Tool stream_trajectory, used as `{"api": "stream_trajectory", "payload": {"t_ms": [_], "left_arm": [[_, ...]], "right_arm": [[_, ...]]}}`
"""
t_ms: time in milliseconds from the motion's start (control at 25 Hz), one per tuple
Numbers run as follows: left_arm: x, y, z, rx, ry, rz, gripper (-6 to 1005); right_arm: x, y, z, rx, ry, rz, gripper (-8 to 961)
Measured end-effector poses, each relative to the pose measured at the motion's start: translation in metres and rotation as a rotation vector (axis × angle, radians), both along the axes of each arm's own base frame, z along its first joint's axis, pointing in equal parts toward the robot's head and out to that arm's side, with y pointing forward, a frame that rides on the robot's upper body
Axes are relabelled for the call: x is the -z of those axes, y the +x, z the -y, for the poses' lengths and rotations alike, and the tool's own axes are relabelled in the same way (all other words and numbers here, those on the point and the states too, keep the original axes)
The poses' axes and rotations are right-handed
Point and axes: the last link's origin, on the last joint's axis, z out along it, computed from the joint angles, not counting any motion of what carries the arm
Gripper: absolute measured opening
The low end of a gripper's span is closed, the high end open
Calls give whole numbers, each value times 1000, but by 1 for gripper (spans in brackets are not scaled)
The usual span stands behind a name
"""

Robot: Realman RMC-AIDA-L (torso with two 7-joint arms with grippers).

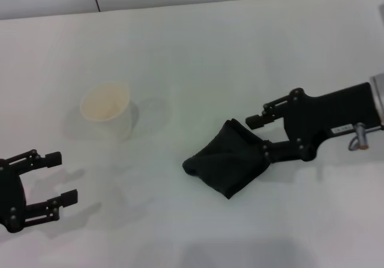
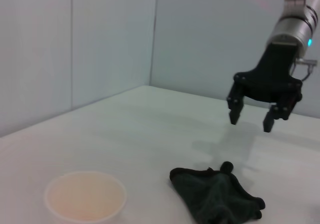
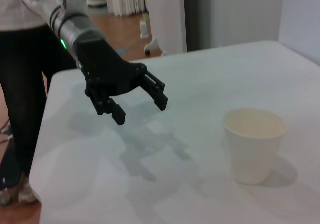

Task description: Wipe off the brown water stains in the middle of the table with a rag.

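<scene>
I see my right gripper (image 1: 259, 137) fingers partly open above the bunched black cloth rag (image 1: 227, 157) mid-table, white paper cup (image 1: 110, 108) left of it, left gripper (image 1: 65, 177) open, hovering near the white table's (image 1: 198, 52) edge.

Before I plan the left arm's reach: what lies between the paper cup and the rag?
Only bare table lies between the paper cup and the rag, seen in the head view.

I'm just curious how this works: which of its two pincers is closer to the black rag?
The right pincer. It hangs open right above the black rag, not touching it. The left pincer hovers open far off, beyond the paper cup.
</scene>
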Motion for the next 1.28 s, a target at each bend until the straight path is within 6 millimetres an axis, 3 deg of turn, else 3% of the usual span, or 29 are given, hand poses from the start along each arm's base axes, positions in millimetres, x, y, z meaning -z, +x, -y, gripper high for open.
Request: {"api": "stream_trajectory", "payload": {"t_ms": [240,680,960,1280], "left_arm": [[-6,-3,1,-11,9,0,786],[-11,-3,-2,-6,26,3,786],[-11,-1,-4,3,25,4,786],[-12,2,-5,16,31,17,786]], "right_arm": [[-8,21,5,16,-3,-91,482],[-7,31,16,-19,-27,-150,482],[-21,45,27,-22,-26,-257,482],[-22,50,30,-16,-16,-262,482]]}}
